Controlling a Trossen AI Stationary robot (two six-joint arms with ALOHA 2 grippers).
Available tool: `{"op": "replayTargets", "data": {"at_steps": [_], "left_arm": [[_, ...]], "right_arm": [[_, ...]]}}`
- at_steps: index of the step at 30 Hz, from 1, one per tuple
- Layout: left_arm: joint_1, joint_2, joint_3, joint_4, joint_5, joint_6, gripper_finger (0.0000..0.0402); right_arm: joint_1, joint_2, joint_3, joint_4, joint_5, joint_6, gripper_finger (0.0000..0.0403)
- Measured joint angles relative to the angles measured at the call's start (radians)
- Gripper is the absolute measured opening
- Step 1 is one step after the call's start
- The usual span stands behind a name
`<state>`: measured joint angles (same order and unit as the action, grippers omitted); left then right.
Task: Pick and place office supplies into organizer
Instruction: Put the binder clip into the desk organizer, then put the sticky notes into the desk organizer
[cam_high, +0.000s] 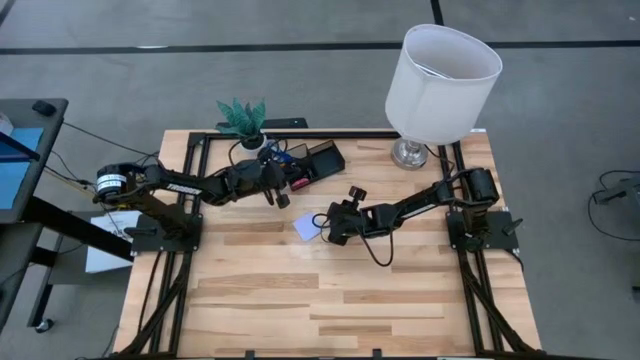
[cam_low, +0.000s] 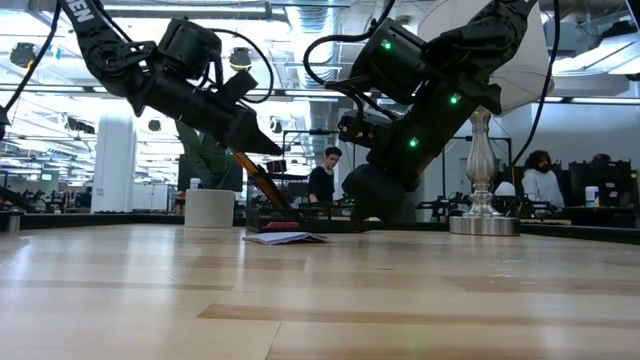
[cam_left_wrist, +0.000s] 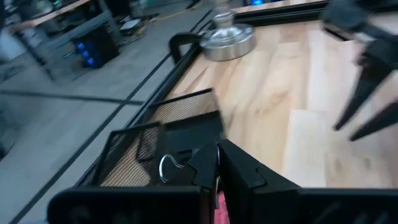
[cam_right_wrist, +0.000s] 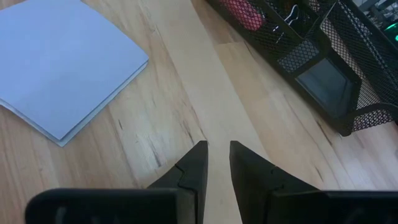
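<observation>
over the organizer (cam_high: 318, 160) at twelve o'clock, the left gripper (cam_high: 283, 199) (closed and empty) hovers, the note pad (cam_high: 307, 227) unplaced beside the empty, slightly parted right gripper (cam_high: 327, 226).

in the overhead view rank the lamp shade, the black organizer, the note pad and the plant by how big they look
1. Lamp shade, largest, though it stands nearer the camera.
2. Black organizer, partly hidden by the left arm.
3. Plant, close to the organizer, so unsure.
4. Note pad, smallest.

Left pincer (cam_high: 283, 200) hangs fully closed, arm stretched inward; right pincer (cam_right_wrist: 216, 163) hovers low, fingers slightly parted, empty.
</observation>
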<state>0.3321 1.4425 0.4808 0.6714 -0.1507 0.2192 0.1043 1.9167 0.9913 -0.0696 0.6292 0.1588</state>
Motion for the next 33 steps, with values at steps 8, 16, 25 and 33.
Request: {"op": "replayTargets", "data": {"at_steps": [8,16,25,33], "left_arm": [[0.004,0.0,0.0,0.023,0.038,0.034,0.0012],[0.02,0.0,0.0,0.019,0.037,0.048,0.0042],[0.019,-0.001,0.0,0.021,0.036,-0.004,0.0064],[-0.037,-0.003,0.0,0.037,0.008,0.011,0.0063]], "right_arm": [[0.0,0.0,0.0,0.0,0.0,0.0,0.0061],[0.0,0.0,0.0,0.0,0.0,0.001,0.0061],[0.0,0.0,0.0,0.0,-0.001,0.001,0.0061],[0.027,0.0,0.0,-0.002,-0.003,-0.008,0.0061]]}}
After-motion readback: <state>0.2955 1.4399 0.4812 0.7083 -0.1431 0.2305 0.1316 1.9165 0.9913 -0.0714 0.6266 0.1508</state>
